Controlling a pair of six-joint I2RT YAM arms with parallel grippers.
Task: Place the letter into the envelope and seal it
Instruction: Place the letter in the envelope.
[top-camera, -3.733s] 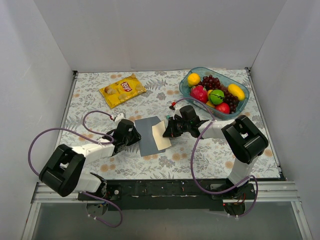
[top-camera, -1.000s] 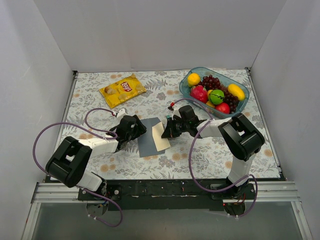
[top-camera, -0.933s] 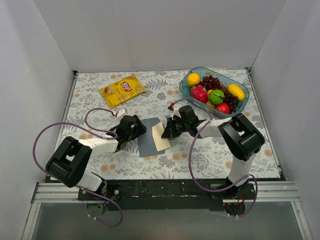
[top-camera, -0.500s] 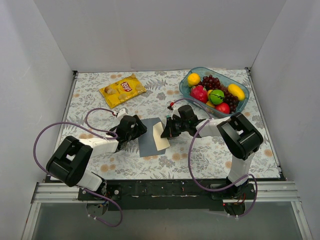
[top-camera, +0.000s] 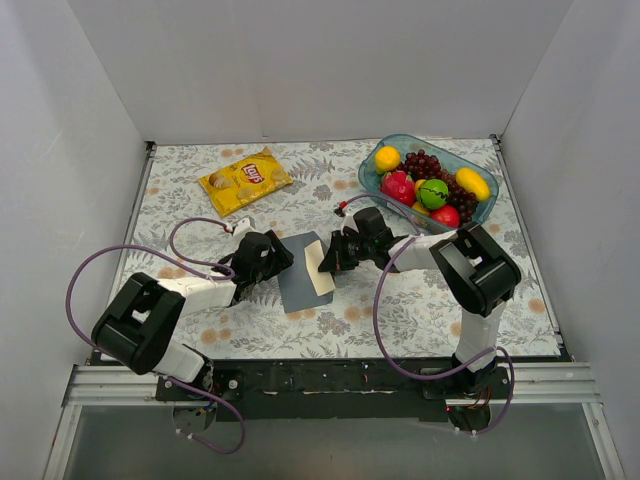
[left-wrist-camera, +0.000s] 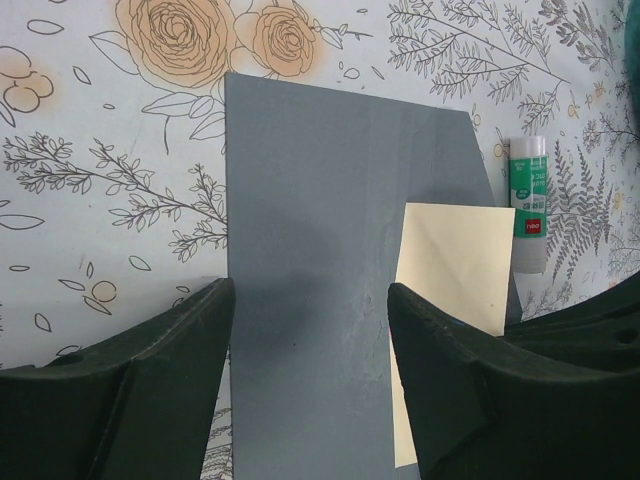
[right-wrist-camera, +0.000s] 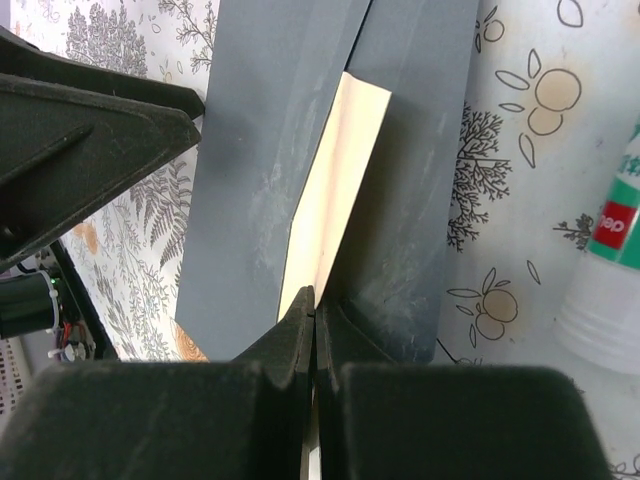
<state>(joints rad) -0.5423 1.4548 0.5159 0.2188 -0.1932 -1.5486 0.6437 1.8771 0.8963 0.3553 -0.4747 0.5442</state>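
The grey-blue envelope (top-camera: 298, 275) lies flat on the flowered cloth between my two grippers. The cream letter (top-camera: 323, 270) lies across its right side; in the right wrist view the letter (right-wrist-camera: 338, 180) runs between two grey layers of the envelope (right-wrist-camera: 255, 150). My right gripper (right-wrist-camera: 315, 300) is shut on the letter's near edge. My left gripper (left-wrist-camera: 310, 335) is open, one finger at the envelope's left edge and one over the envelope, nothing held; the letter (left-wrist-camera: 452, 285) shows beside its right finger. In the top view the left gripper (top-camera: 278, 260) is at the envelope's left edge and the right gripper (top-camera: 329, 262) at its right.
A glue stick (left-wrist-camera: 528, 200) lies just beyond the envelope's far right corner, also seen in the right wrist view as a white glue stick (right-wrist-camera: 605, 270). A yellow crisp bag (top-camera: 245, 180) lies far left. The fruit bowl (top-camera: 487, 212) stands at the back right.
My right gripper has pushed the letter leftward, so less cream shows beside the envelope. The left arm has hardly moved.
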